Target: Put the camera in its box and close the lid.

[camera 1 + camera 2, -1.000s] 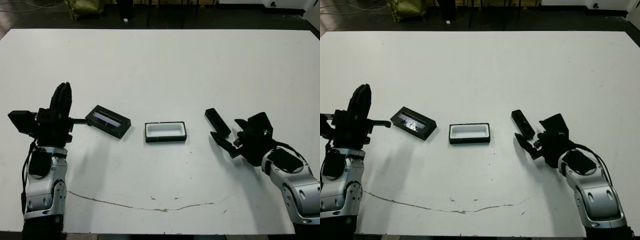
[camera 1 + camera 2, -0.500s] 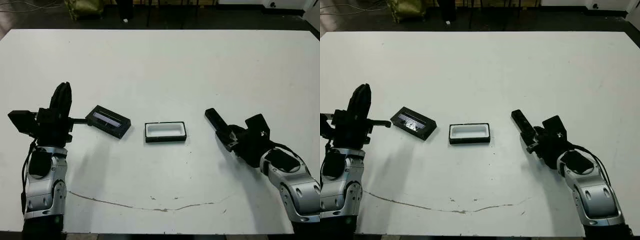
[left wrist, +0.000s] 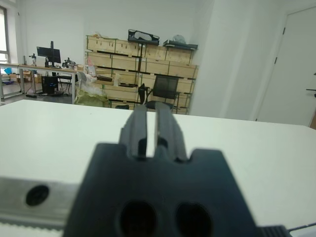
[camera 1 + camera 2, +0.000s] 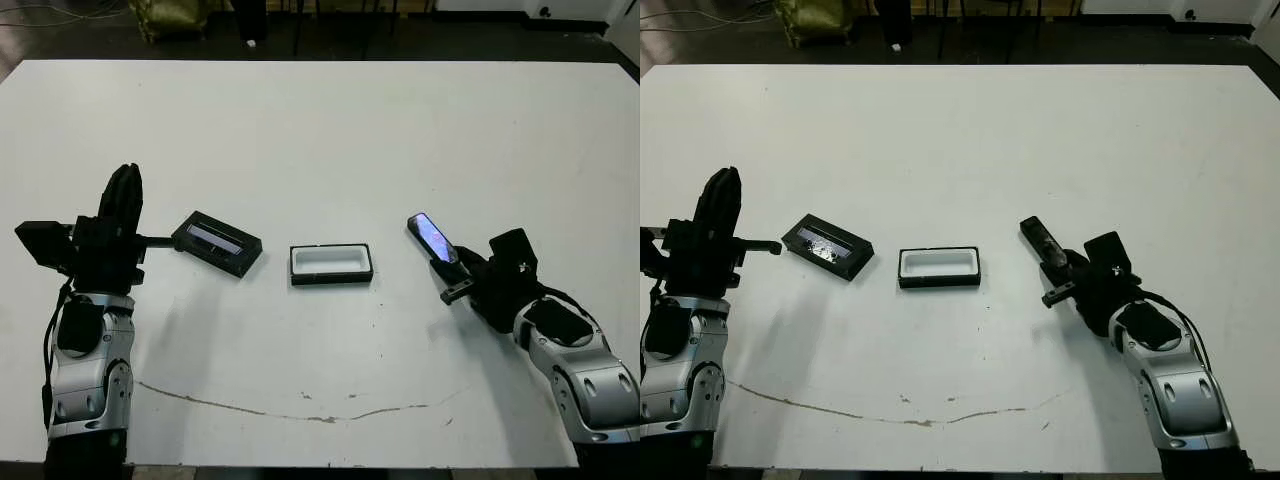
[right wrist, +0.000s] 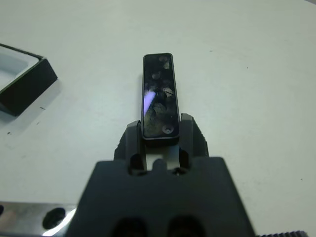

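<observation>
Right now my right gripper (image 5: 159,132) is clamped on the near end of the camera (image 4: 431,236), one finger (image 5: 130,138) against each long side, so the slim black bar sticks out past the fingertips toward the far left. Its glossy upper face catches a bluish-purple glint, and that free end is tilted up off the white table (image 4: 320,130). The camera sits to the right of the box (image 4: 331,264) with a clear stretch of bare table between them.

That box lies near the middle of the table, its white lining facing up inside black walls, nothing inside it. Just left of it, set at an angle, rests the lid (image 4: 216,242), black with its pale purplish strip window on top; the two are apart, not touching.

My left gripper (image 3: 151,129) is raised at the left side of the table, left of the lid, holding nothing. Its two fingers stand almost together, with only a thin slit of light between them in the wrist view.
</observation>
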You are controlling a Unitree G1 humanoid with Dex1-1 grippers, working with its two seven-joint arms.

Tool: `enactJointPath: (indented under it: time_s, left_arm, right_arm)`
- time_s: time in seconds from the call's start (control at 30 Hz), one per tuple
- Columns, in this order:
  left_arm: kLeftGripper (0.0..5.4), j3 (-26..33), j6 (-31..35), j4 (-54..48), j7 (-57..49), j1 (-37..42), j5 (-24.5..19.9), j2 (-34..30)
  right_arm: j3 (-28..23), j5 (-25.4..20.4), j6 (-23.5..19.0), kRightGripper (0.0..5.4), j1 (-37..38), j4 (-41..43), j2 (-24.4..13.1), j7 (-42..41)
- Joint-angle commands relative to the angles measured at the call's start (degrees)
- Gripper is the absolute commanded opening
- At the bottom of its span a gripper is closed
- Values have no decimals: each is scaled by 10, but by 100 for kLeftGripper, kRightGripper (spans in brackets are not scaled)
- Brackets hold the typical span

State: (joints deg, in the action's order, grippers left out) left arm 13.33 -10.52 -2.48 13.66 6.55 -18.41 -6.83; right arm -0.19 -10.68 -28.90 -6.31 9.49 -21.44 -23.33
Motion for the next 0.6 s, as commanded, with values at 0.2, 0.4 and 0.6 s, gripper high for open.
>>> enactJointPath:
  time_s: [0.2, 0.4, 0.6]
  left_arm:
    - [0, -1, 6, 8, 2, -11, 2, -4]
    - [0, -2, 5, 9, 0, -11, 5, -3]
    - [0, -3, 15, 3, 1, -12, -1, -3]
  right_arm:
    - [-42, -55, -17, 19, -23, -31, -10, -41]
    - [-53, -67, -46, 19, -96, -39, -47, -63]
    - [-49, -69, -4, 18, -195, -146, -82, -140]
